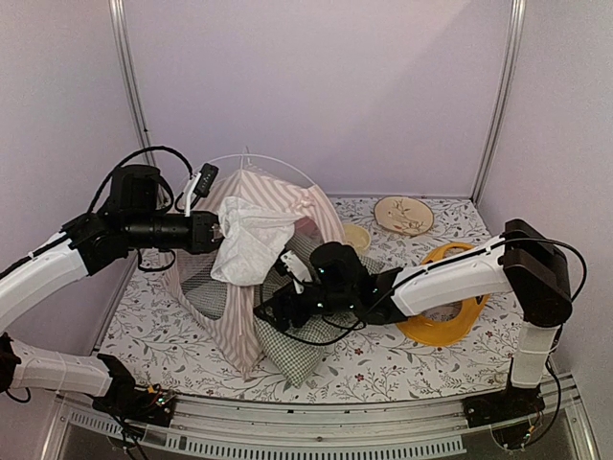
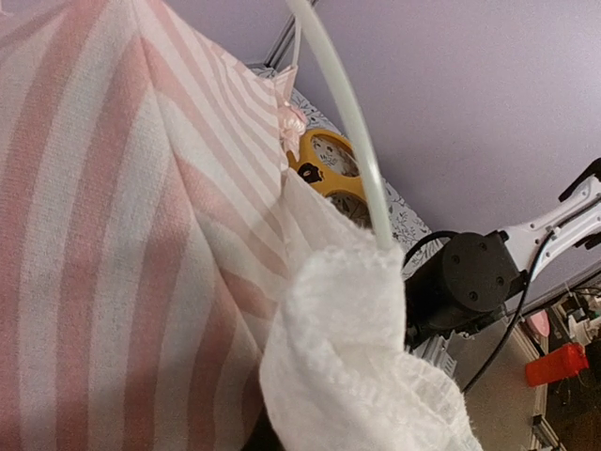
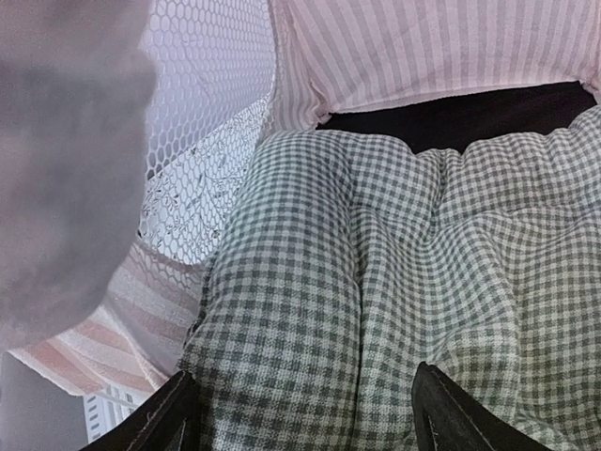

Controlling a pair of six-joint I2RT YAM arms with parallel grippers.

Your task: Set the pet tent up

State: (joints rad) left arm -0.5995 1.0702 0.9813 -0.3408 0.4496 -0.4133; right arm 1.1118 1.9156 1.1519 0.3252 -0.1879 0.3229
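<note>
The pink-and-white striped pet tent (image 1: 287,203) stands left of centre, with a thin white pole (image 1: 278,161) arching over it. My left gripper (image 1: 215,233) reaches in from the left and is shut on the tent's white sheer door flap (image 1: 251,244), holding it bunched up. In the left wrist view the flap (image 2: 362,362) and striped fabric (image 2: 122,235) hide its fingers, and the pole (image 2: 346,113) runs past. My right gripper (image 3: 305,418) is open, its fingertips (image 3: 174,418) wide apart over the green checked cushion (image 3: 376,282) at the tent's mouth (image 1: 273,309).
A yellow ring-shaped item (image 1: 442,299) lies under the right arm. A round wooden hoop (image 1: 403,215) and a small beige disc (image 1: 356,237) sit at the back. The cushion (image 1: 299,347) sticks out of the tent toward the front edge. White frame posts stand at both back corners.
</note>
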